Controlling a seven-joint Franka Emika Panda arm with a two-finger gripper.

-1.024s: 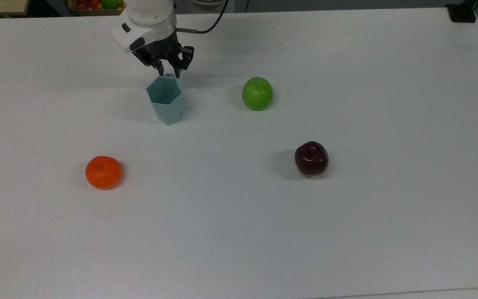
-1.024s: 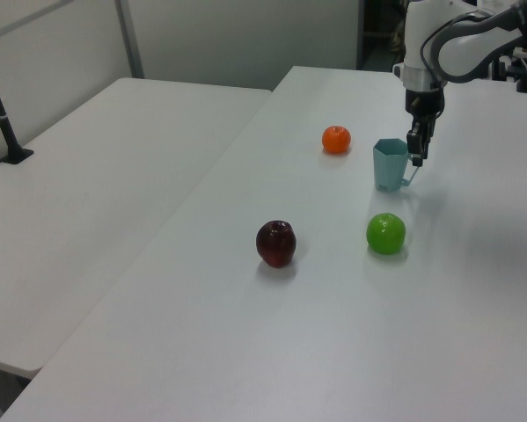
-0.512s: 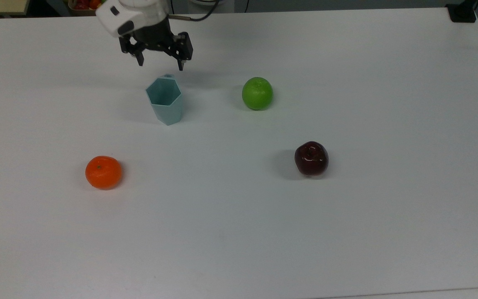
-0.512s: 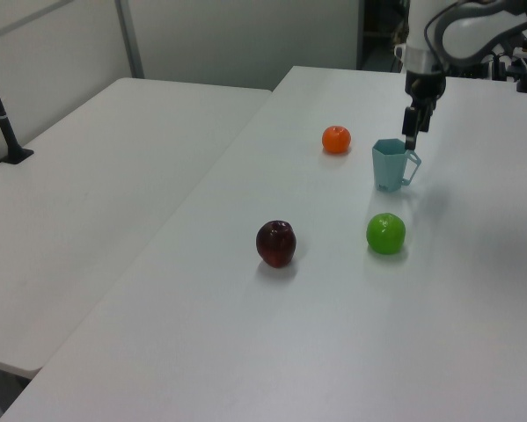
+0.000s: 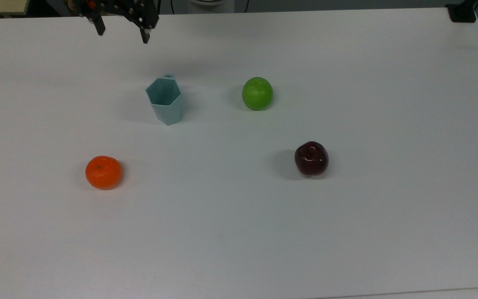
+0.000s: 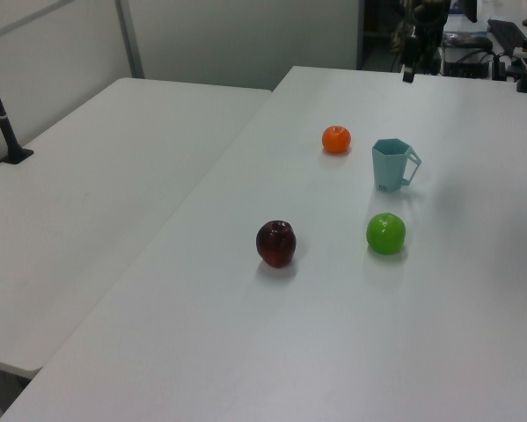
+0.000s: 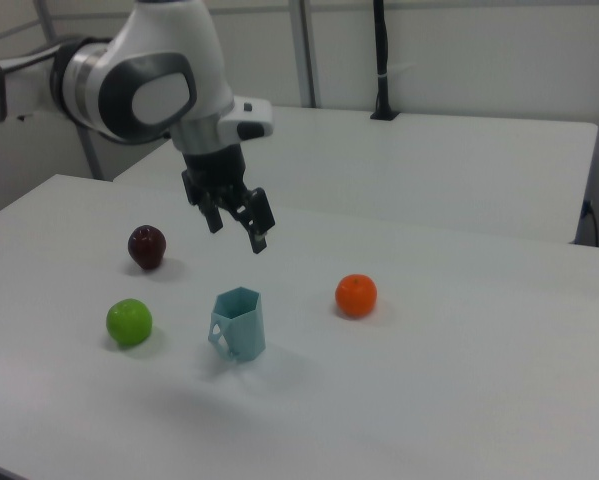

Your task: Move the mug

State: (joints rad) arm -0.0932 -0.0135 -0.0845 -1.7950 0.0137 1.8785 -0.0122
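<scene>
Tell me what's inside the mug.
The mug stands upright and looks empty: in the top view its pale inner walls show, nothing lying against them. Its very bottom is hidden by the near wall.

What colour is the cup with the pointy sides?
The faceted hexagonal mug is pale teal-blue, clearest in the top view.

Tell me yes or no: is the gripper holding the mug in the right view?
No, the open gripper hangs in the air above the mug, which stands alone on the table.
</scene>
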